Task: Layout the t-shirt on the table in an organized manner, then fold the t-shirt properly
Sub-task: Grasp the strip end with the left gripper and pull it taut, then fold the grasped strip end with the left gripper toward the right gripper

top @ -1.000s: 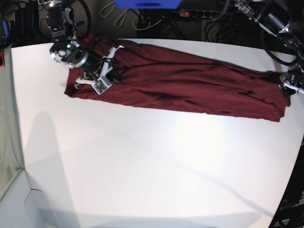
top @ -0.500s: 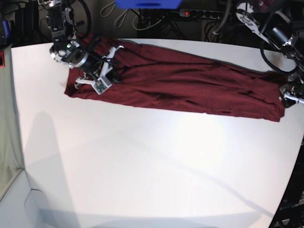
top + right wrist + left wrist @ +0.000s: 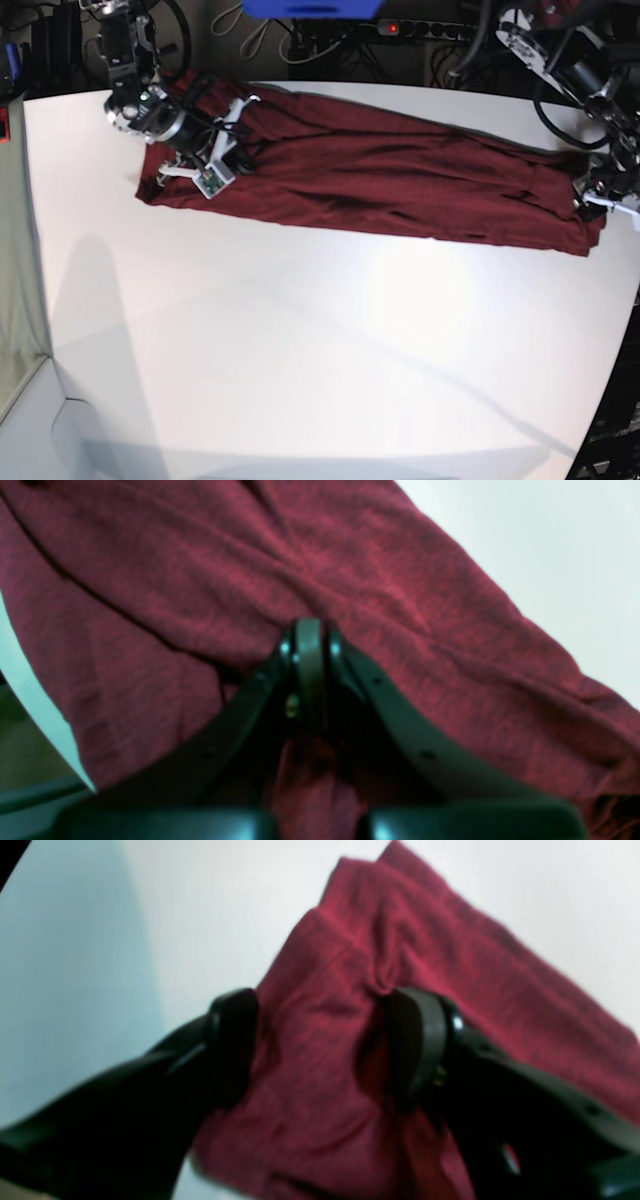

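Observation:
The maroon t-shirt (image 3: pixel 400 180) lies stretched in a long wrinkled band across the back of the white table (image 3: pixel 300 350). My right gripper (image 3: pixel 240 150) rests on the shirt's left end. In the right wrist view it (image 3: pixel 310 640) is shut, with a fold of the t-shirt (image 3: pixel 400 590) pinched and creases running out from the tips. My left gripper (image 3: pixel 592 200) sits at the shirt's right end. There it (image 3: pixel 325 1045) is open, its two fingers (image 3: pixel 417 1040) standing either side of a raised fold of the t-shirt (image 3: pixel 320 990).
Behind the table run a power strip and cables (image 3: pixel 420 28), with a blue object (image 3: pixel 310 8) above them. The table's curved edge (image 3: pixel 615 370) falls away at the right, close to the left arm. A grey surface (image 3: pixel 15 250) borders the table's left side.
The left arm has come down and inward onto the shirt's right end. The right arm and the shirt's left end have not moved.

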### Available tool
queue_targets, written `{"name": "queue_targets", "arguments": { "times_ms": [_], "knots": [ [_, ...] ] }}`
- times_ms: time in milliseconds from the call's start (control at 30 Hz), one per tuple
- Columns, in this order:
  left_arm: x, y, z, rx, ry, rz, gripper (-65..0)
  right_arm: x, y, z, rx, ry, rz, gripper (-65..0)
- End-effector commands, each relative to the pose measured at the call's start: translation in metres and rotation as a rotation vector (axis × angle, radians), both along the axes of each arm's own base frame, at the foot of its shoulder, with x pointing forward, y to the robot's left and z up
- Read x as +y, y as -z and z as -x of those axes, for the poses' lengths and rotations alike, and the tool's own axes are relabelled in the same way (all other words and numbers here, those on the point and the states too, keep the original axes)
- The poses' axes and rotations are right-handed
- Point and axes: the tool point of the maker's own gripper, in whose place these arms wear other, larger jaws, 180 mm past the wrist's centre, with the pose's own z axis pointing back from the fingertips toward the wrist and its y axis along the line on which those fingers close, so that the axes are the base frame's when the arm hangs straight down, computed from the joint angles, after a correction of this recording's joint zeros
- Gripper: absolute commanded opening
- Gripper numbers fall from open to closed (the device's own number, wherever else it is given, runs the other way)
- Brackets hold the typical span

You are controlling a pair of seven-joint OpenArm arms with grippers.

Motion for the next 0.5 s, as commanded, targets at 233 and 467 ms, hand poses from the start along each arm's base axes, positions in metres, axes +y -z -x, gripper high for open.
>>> {"name": "queue_targets", "arguments": {
  "times_ms": [233, 467],
  "knots": [
    [-0.013, 0.026, 0.002, 0.007, 0.001, 0.073, -25.4, -0.003, -0.005, -0.004, -0.02, -0.006, 0.01, -65.0],
    [-0.027, 0.039, 0.007, 0.033, 0.052, 0.072, -49.1, -0.003, -0.006, -0.004, -0.02, -0.006, 0.011, -65.0]
  ]
}}
